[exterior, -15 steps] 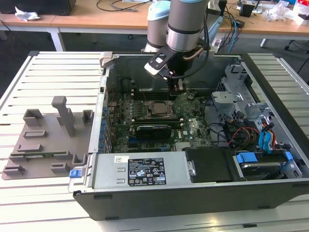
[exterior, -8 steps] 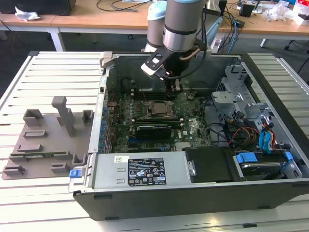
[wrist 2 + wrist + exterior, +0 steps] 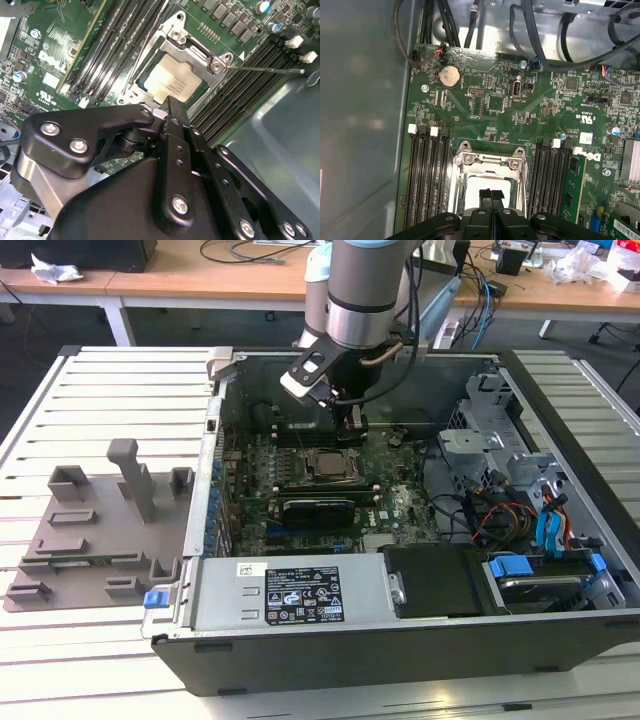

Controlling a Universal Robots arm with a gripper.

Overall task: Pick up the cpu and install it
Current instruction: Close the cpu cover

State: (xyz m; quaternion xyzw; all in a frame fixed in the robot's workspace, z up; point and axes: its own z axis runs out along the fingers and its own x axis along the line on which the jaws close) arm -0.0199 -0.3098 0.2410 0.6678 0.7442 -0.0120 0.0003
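1. Gripper [image 3: 491, 196] is hanging just above the cpu [image 3: 172, 80] with its two fingers pressing flat together and carrying nothing. Whether the tips are touching the chip cannot be told.
2. The cpu is lying flat, silver top up, inside the metal socket frame [image 3: 192, 47]. It is sitting near the middle of the motherboard [image 3: 490, 105], between two banks of memory slots [image 3: 427, 175].
3. Picking up and placing are looking done, judging by the seated chip and empty fingers.
4. A thin lever [image 3: 265, 69] is sticking out from the frame's corner over the slots, so locking seems to be remaining.
5. The computer case [image 3: 400, 655] is lying open on the slatted table [image 3: 90, 380]. A grey fixture [image 3: 90, 530] is sitting towards the table's edge on the exterior view's left.
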